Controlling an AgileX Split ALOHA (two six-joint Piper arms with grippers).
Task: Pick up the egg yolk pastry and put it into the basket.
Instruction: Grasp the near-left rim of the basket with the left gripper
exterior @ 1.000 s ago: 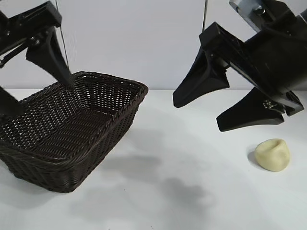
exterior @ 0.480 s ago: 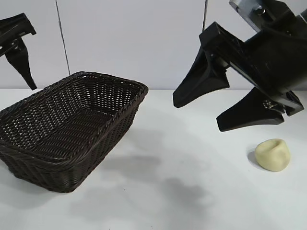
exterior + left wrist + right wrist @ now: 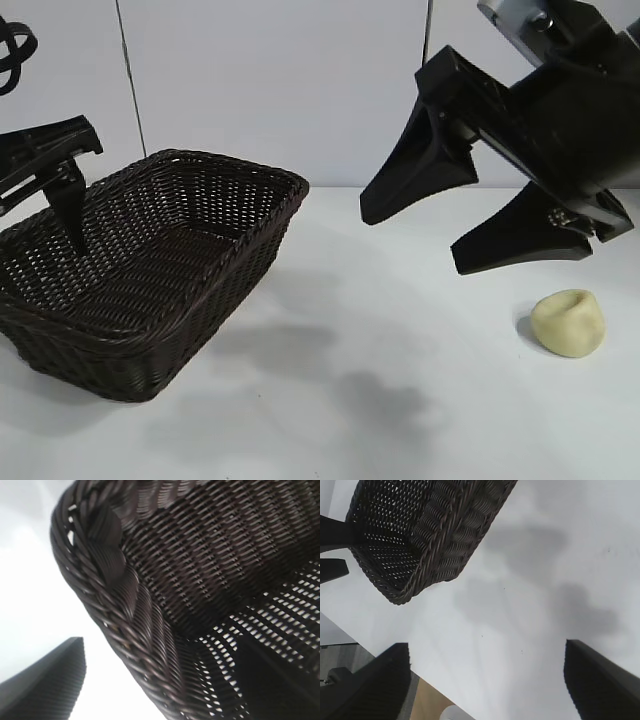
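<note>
The egg yolk pastry (image 3: 568, 322), a pale cream lump, lies on the white table at the right. My right gripper (image 3: 412, 241) hangs open above the table, up and left of the pastry, with only bare table between its fingers (image 3: 485, 647). The dark brown wicker basket (image 3: 262, 225) stands at the left. At the basket's left end my left gripper (image 3: 160, 642) is open across the braided rim (image 3: 125, 630), one finger (image 3: 68, 200) over the inside and the other (image 3: 45, 685) outside it. The pastry does not show in either wrist view.
A white wall (image 3: 270, 80) closes off the back of the table. The right wrist view shows the table's edge with a strip of wood-coloured floor (image 3: 427, 700) and a white round object (image 3: 454, 713) beyond it. Bare tabletop (image 3: 400, 400) lies between basket and pastry.
My left gripper rose and drew back to the far left, then came down at the basket's left rim. The right gripper, the pastry and the basket have stayed put.
</note>
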